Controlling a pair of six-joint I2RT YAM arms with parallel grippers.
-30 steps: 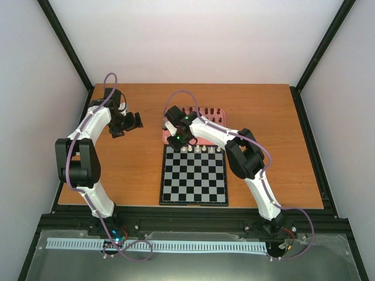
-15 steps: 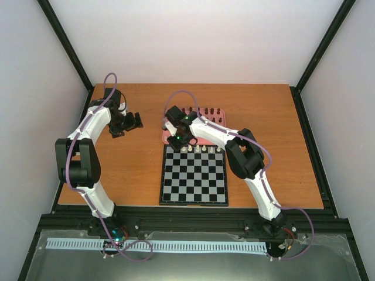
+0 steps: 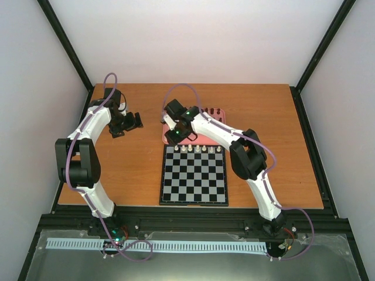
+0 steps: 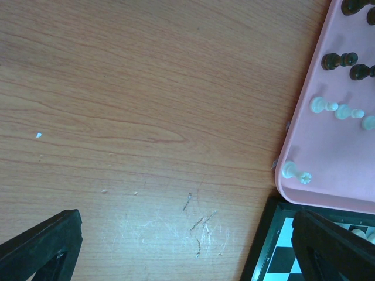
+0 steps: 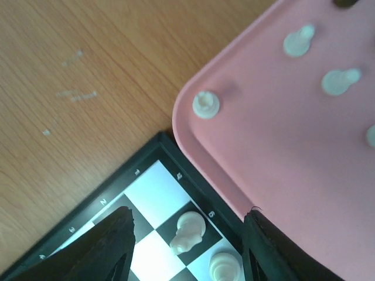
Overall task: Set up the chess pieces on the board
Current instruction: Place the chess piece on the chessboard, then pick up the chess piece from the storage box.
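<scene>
The checkered board (image 3: 193, 175) lies at mid-table with a row of white chess pieces (image 3: 198, 150) along its far edge. My right gripper (image 3: 176, 136) is open over the board's far-left corner. In the right wrist view its jaws (image 5: 187, 249) stand wide apart around a white knight (image 5: 188, 232) that stands free on a dark square, with another white piece (image 5: 225, 267) beside it. My left gripper (image 3: 132, 122) is open and empty over bare wood (image 4: 187, 252), left of the tray.
The pink tray (image 3: 218, 121) lies behind the board and holds loose white pieces (image 5: 206, 104) and dark pieces (image 4: 338, 60). Its near rim (image 5: 234, 193) touches the board's border. The right arm crosses over the tray.
My right gripper has drawn back a little from the board's far row toward the tray. The left arm has not moved.
</scene>
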